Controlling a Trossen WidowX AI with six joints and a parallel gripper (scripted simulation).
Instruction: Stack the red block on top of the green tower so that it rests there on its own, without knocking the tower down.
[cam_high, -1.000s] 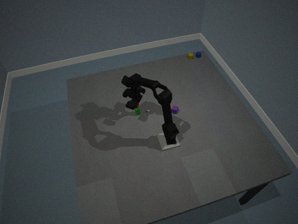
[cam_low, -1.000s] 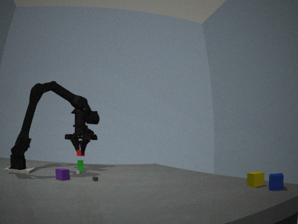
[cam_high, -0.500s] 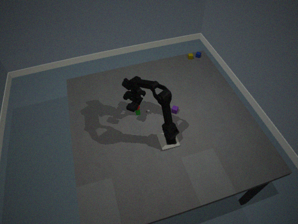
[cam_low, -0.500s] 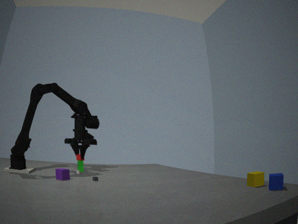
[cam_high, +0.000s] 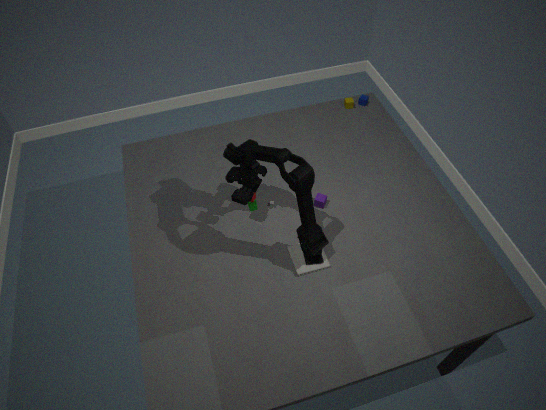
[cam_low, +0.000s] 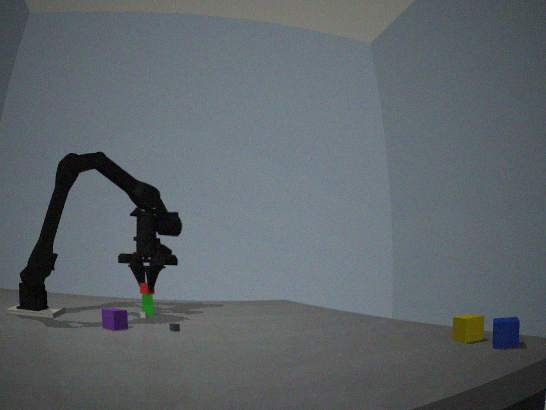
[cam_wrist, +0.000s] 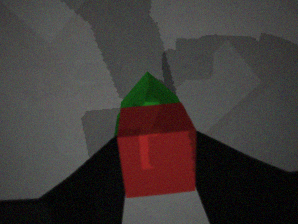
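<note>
My gripper points down and is shut on the red block, one finger on each side. The green tower stands upright on the table directly below the red block. In the exterior view no gap shows between the red underside and the green top; whether the tower bears the block's weight I cannot tell. In the wrist view the tower is turned relative to the block, and one green corner juts out past its far edge. The rest of the green top is hidden under the block.
A purple block lies on the table near the arm. A small white cube is close to the tower, and a small dark cube is nearby. Yellow and blue blocks lie at a far corner.
</note>
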